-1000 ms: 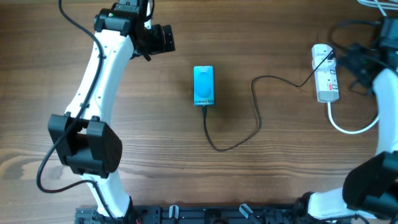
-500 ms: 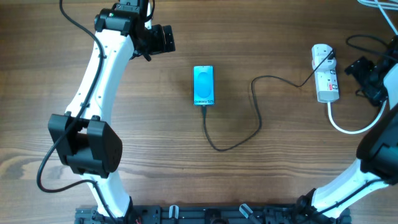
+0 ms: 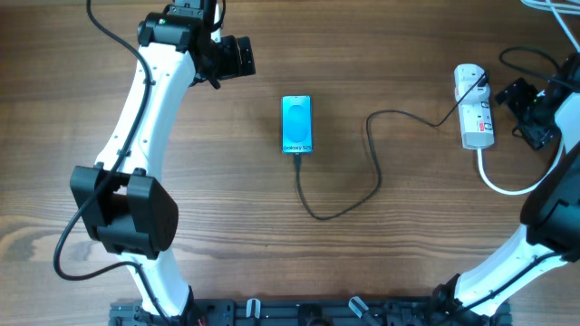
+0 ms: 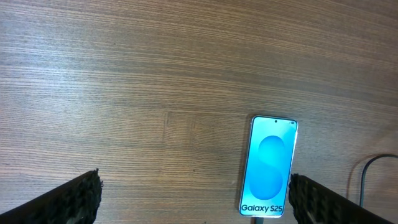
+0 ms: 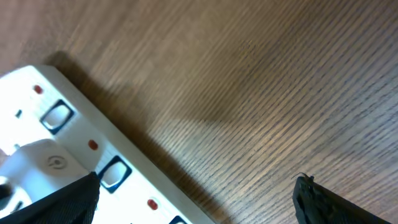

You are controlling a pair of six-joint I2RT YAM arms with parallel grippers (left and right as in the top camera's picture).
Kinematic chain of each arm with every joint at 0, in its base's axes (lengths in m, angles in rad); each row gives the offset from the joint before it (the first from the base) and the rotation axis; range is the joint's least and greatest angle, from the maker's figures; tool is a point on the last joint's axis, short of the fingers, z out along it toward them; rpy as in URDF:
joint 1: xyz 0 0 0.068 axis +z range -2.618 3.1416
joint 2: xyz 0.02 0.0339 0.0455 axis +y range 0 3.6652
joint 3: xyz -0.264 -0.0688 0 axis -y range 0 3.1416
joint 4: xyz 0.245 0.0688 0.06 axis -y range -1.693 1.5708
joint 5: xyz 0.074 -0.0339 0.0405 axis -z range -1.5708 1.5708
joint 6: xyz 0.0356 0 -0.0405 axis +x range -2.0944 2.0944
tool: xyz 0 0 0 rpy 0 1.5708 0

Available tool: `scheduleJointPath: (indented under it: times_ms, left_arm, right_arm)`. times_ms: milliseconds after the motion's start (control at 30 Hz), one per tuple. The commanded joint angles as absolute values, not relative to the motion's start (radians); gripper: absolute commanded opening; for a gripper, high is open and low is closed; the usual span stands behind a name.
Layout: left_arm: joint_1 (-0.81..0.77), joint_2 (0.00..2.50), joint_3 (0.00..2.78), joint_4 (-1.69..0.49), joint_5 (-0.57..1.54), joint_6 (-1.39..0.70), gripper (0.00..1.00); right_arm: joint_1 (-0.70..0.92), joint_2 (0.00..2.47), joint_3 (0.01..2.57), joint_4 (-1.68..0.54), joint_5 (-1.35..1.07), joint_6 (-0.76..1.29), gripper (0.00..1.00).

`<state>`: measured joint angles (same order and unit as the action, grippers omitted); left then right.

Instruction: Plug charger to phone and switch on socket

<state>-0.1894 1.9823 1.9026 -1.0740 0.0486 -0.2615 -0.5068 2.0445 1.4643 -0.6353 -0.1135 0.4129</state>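
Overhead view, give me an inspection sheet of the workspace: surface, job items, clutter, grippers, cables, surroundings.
Surface: wooden table, bare grain.
Job's things: phone lies mid-table with its cyan screen up. The charger loops from the phone's near edge to the socket at the right. Switch state cannot be told.
Clutter: nothing seen.
Grippers: left gripper is open and empty, off to the phone's left. Right gripper is open and empty, beside the socket's right side.
Cables: thick white cord curves off the socket's near end.
Surroundings: black rail along the near edge.
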Motion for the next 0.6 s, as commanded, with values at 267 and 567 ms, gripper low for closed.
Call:
scheduleJointPath:
  times_ms: [267,567]
  left_arm:
    - [-0.186,1.991,1.898,-1.074,0.028,-0.270,1.00]
    - [-0.186,1.991,1.898,-1.074,0.028,-0.270,1.00]
  right_arm:
    - [-0.467,2.119,1.479,-0.637,-0.162,0.393,1.00]
    - [-0.464,2.119,1.479,-0.617,-0.124,0.427,1.00]
